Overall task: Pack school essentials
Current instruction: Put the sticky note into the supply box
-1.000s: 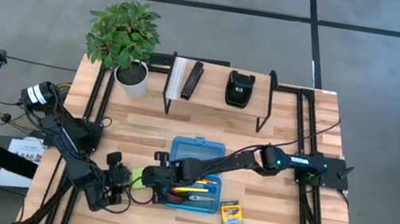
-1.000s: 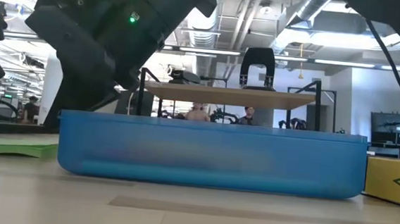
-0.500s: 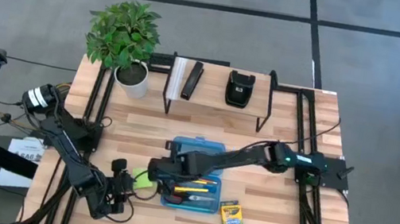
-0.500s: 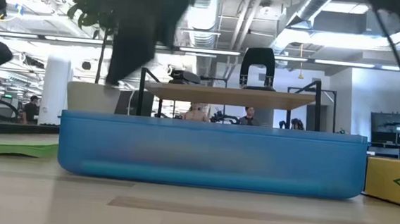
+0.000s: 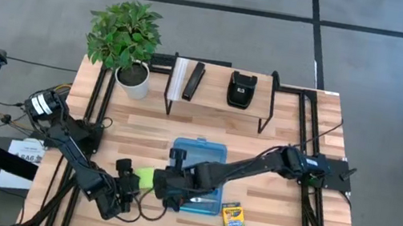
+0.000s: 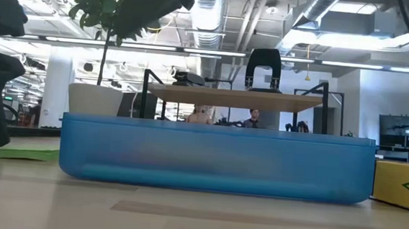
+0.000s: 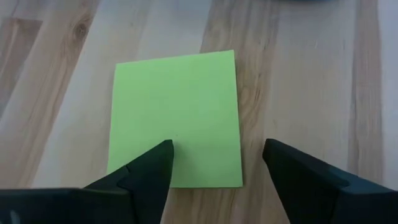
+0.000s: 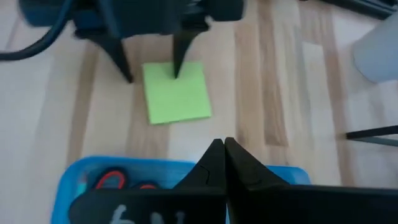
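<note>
The lime-green sticky-note pad [image 7: 177,112] lies flat on the table just left of the blue case [image 5: 199,152]. My left gripper [image 7: 217,146] stands open over it: one finger over the pad's left part, the other beside its edge over bare wood. My right gripper [image 8: 222,148] hangs shut with nothing in it above the case's near left corner [image 5: 167,185]. In the case lie the red-handled scissors [image 8: 111,180] and pencils [image 5: 202,188]. The crayon box [image 5: 232,218] lies flat to the case's near right. My left gripper has one fingertip [image 7: 163,149] over the sticky-note pad near its left edge, pointing steeply down. I cannot tell whether it touches the pad.
A low shelf [image 5: 219,104] with two black objects stands at the far edge, and a potted plant [image 5: 126,35] at the far left. Bare wood lies along the near edge and right of the crayon box.
My right gripper, shut throughout, has risen from the case's left end, leaving most of the low view. My left gripper has moved toward the sticky-note pad and stayed open. The pad has kept its place.
</note>
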{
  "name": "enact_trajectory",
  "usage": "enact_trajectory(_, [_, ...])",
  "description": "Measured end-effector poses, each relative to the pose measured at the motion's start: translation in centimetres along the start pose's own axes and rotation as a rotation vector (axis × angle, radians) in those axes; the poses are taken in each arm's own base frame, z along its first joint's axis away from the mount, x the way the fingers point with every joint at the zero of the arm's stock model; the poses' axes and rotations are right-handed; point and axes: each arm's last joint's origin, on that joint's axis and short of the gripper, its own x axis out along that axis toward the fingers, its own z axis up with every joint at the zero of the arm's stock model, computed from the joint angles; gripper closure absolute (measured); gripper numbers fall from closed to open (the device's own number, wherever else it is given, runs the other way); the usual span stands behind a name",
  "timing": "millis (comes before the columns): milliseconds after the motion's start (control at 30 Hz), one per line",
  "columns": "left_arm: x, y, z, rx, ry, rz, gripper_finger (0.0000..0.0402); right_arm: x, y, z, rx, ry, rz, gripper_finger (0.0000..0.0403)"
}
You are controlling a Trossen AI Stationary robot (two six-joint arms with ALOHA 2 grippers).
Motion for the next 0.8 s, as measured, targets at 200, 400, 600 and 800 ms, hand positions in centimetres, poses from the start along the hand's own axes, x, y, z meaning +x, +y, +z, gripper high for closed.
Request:
enact_trajectory(200, [0.1, 0.1, 0.0, 0.005, 0.022, -0.002, 0.0203, -2.2, 1.9, 0.2, -0.023, -0.035, 0.035, 0.0399])
enact_trajectory(400, [0.1, 0.0, 0.0, 0.007, 0.027, -0.011, 0.0279, -5.4, 3.5, -0.2, -0.032, -0.037, 0.004, 0.0395])
enact_trajectory(600, [0.1, -0.1, 0.1, 0.024, 0.018, -0.029, 0.0346, -7.3, 4.1, -0.3, -0.033, -0.067, -0.057, 0.0399])
enact_trajectory(800, [-0.1, -0.4, 0.5, 0.036, 0.017, -0.043, 0.0395, -7.9, 4.0, -0.3, -0.029, -0.070, -0.068, 0.0394])
